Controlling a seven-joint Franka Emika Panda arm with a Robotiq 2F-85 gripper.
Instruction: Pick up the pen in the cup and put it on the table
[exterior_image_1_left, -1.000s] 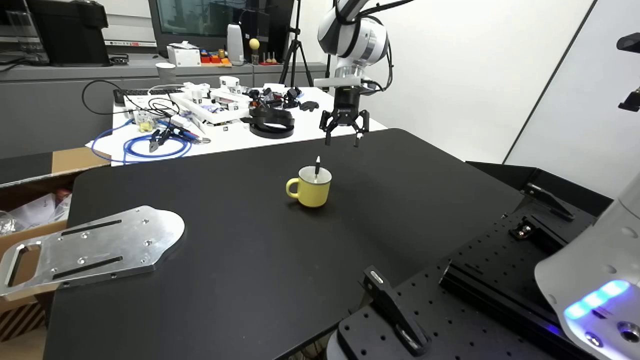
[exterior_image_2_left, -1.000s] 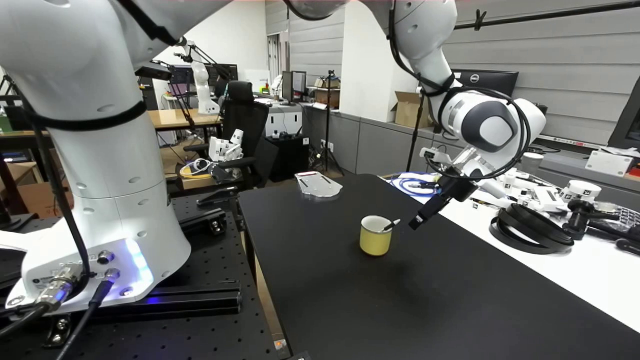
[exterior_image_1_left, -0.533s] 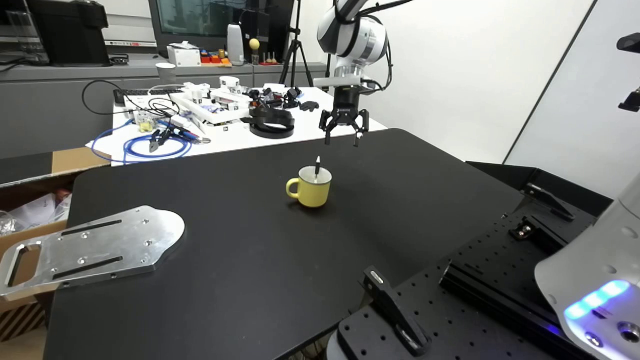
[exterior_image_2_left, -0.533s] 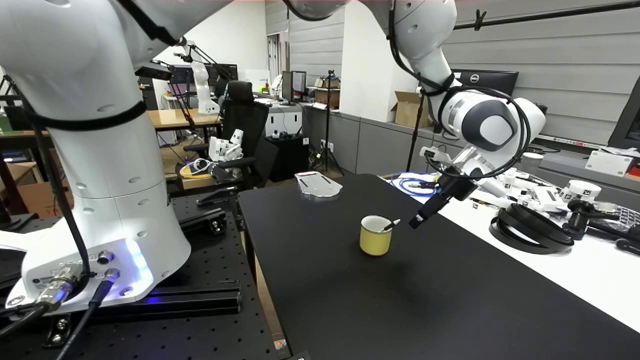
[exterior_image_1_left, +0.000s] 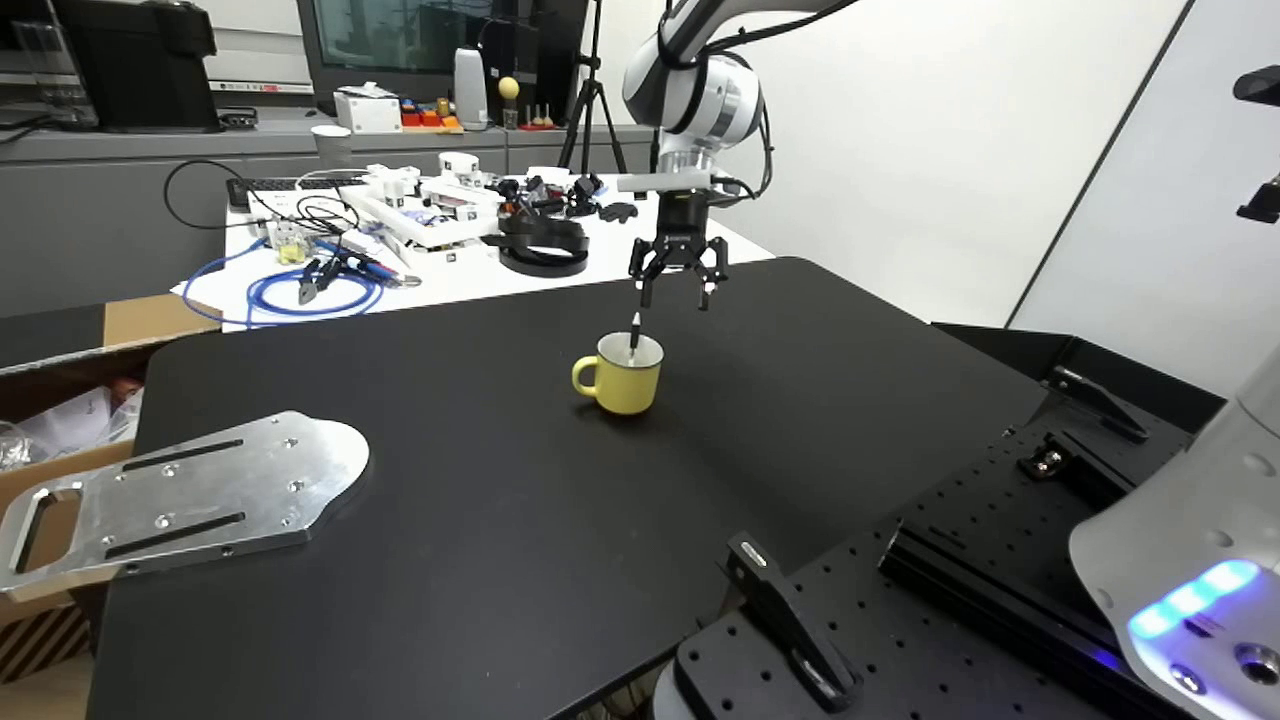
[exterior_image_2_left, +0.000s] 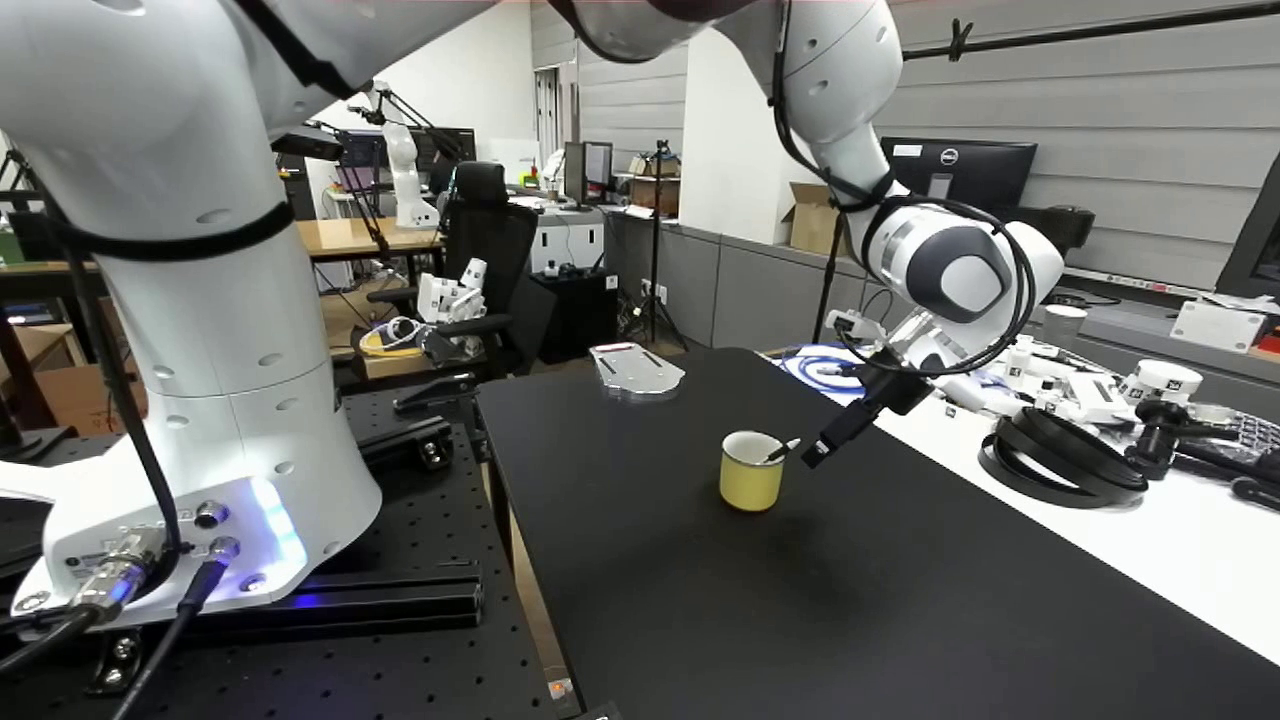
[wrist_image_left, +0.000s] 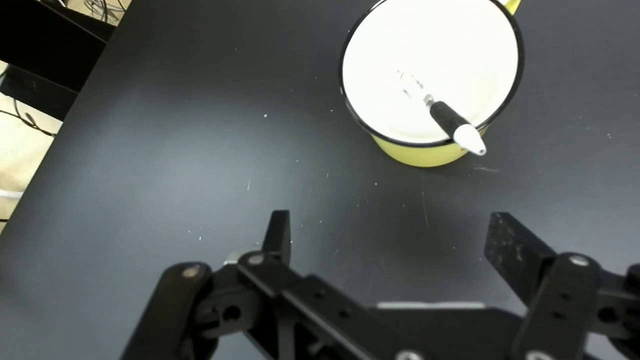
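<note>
Exterior view: bench (exterior_image_1_left: 480, 590), matte black, plain, bearing the items below.
Plate (exterior_image_1_left: 215, 485), metal, slotted: at the bench's edge, apparently outside the task.
End effector (wrist_image_left: 391, 235), black, 2 fingers: spread wide in the wrist view, only the bench's surface seen between them, nothing held.
Cup (exterior_image_1_left: 625, 388), 1, yellow, dark-rimmed: upright on the bench.
Pen (wrist_image_left: 449, 118), 1: in the cup, tilted across its rim, black grip and white end projecting.

Change: against 0.5 s ago, the end effector stands lower and nearer the cup; cup and pen lie as they did. Judged meaning: approach under way, grasp not begun. The next move probably calls for bringing the fingers either side of the projecting end, clear of the rim; a knock there could tip the cup.

Limits: in an exterior view a fingertip appears just above the pen; the wrist view shows the 2 apart. The pen's lower end, near-transparent, fades into the white inside. The wrist view cuts off the cup's far rim and most of its handle.
</note>
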